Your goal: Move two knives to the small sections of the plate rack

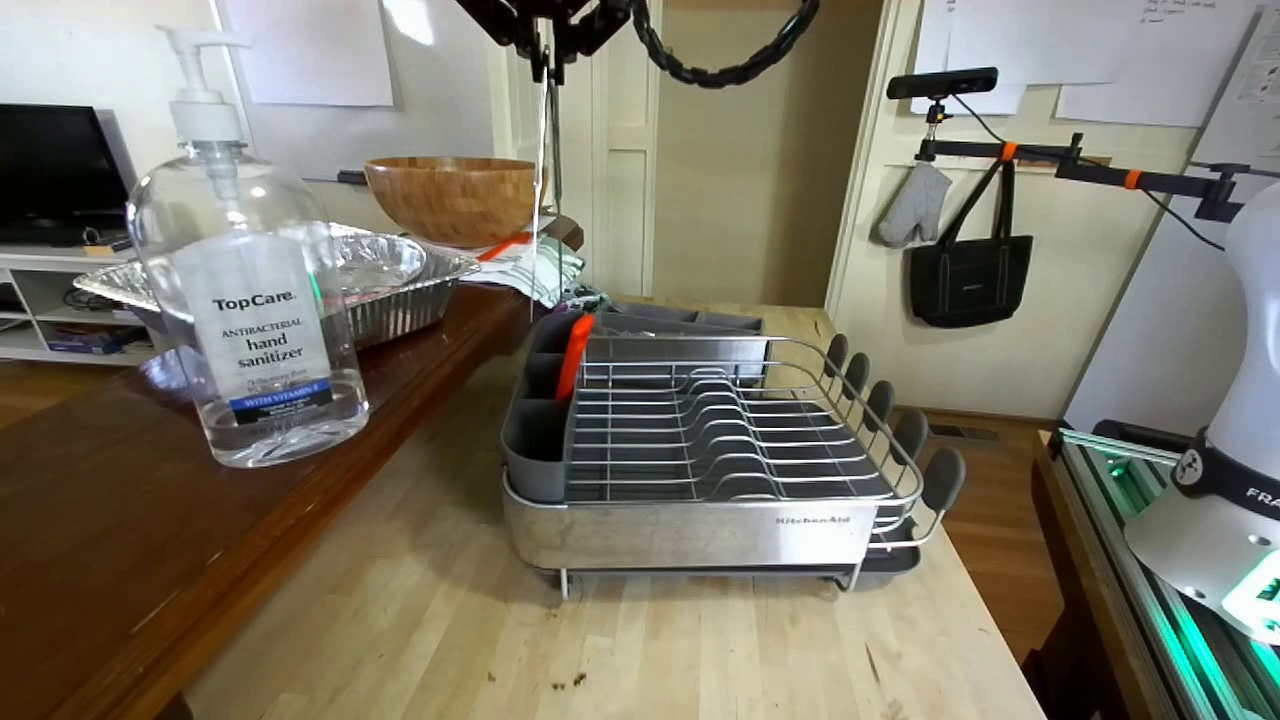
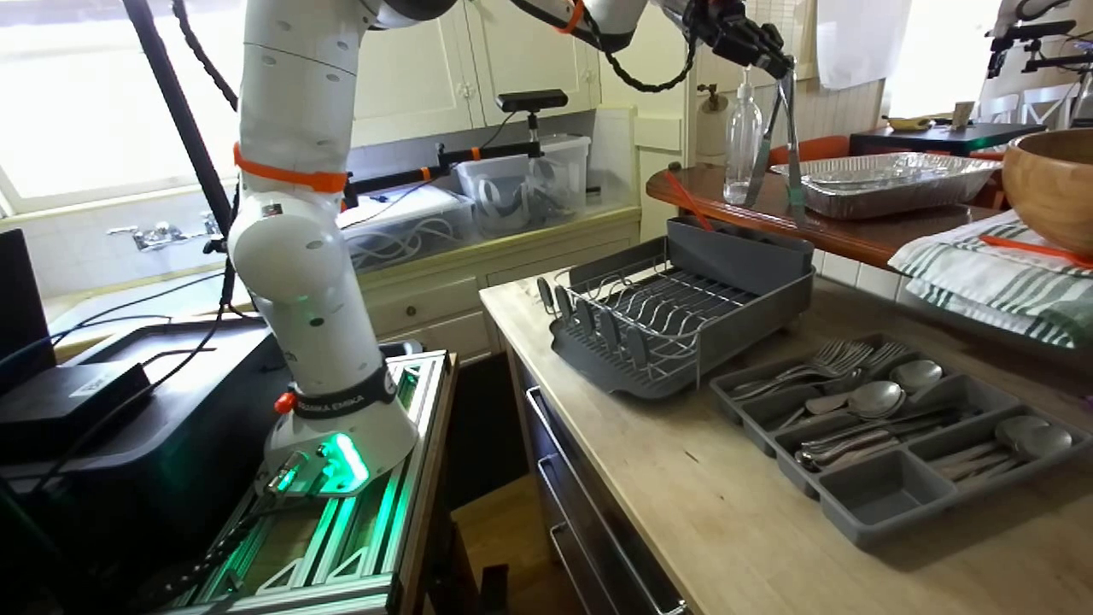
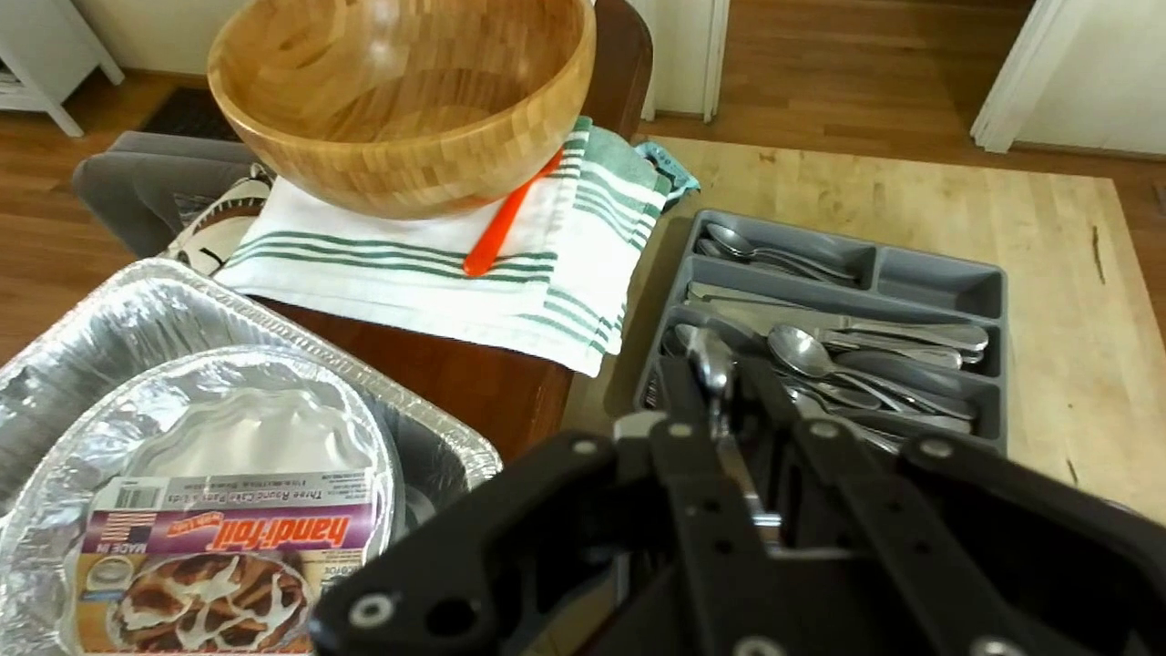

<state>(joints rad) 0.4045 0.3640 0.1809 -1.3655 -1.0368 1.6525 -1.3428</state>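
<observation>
Pale cabinets (image 2: 410,85) and a bright window (image 2: 85,111) back the scene before us. High up hangs the pincer (image 1: 548,72), its jaws almost together, gripping two slim knives (image 2: 792,137) that dangle lengthwise. Their lower ends come near the small sections (image 1: 537,478) at one end of the plate rack (image 1: 690,535); whether they touch, we cannot tell. An orange-red utensil (image 1: 574,355) (what kind, we cannot say) leans in those compartments. We read KitchenAid on the rack's metal front, TopCare antibacterial hand sanitizer on the pump bottle (image 1: 265,330), handi-foil on an upside-down label (image 3: 219,538) in the wrist view, and Franka Emika around the arm's base (image 2: 354,448). A light wooden desk (image 1: 620,650) carries the rack and a grey cutlery tray (image 2: 888,487); a darker, glossy desk (image 1: 300,520) alongside bears the bottle, a foil tray (image 1: 400,315) and, on striped towels (image 3: 364,282), a wooden bowl (image 3: 401,118).
</observation>
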